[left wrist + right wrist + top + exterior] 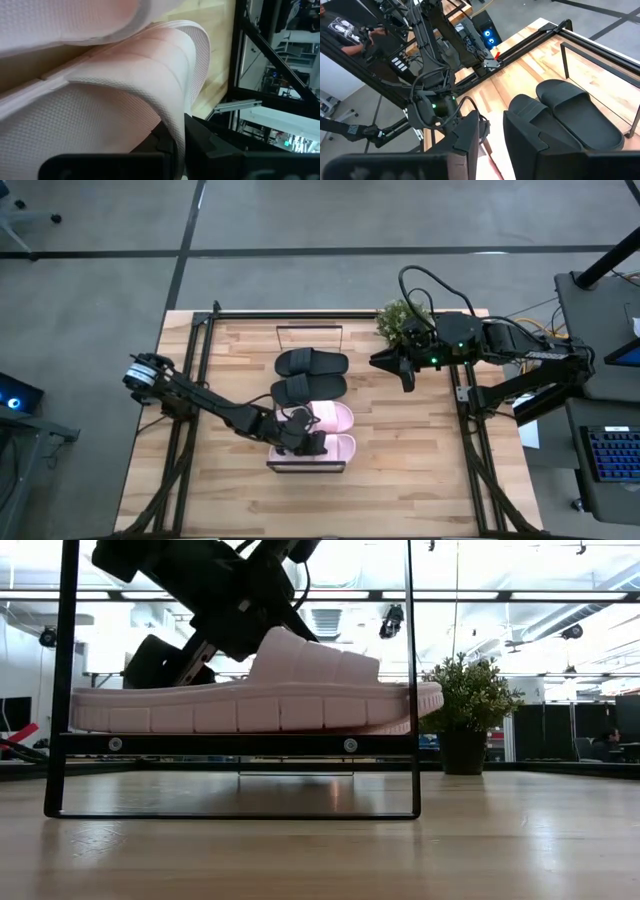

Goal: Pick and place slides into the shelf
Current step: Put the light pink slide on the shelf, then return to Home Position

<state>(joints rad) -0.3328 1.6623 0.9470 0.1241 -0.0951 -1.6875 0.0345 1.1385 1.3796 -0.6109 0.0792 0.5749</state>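
Two black slides (pixel 311 363) (pixel 308 388) and two pale pink slides (pixel 332 417) (pixel 338 448) lie side by side along the shelf (pixel 305 468), a narrow board with black frame ends. In the low view the nearest pink slide (pixel 260 705) rests sole-down on the shelf board (pixel 230 744). My left gripper (pixel 300 442) is shut on this slide's strap. My right gripper (pixel 405 375) hovers open to the right of the black slides (pixel 580 117), touching nothing. My left gripper pinches the wide strap of the nearest pink slide at its edge (pixel 176 131), the strap wall standing between the two fingers (pixel 202 145). It reaches in slanting down from the table's left. The slide's sole sits level on the shelf board.
A small potted plant (pixel 404 320) stands at the far edge of the table, right of the shelf and just behind my right gripper. Black frame rails (pixel 195 370) run along both sides of the table. Bare wood lies left and right of the shelf.
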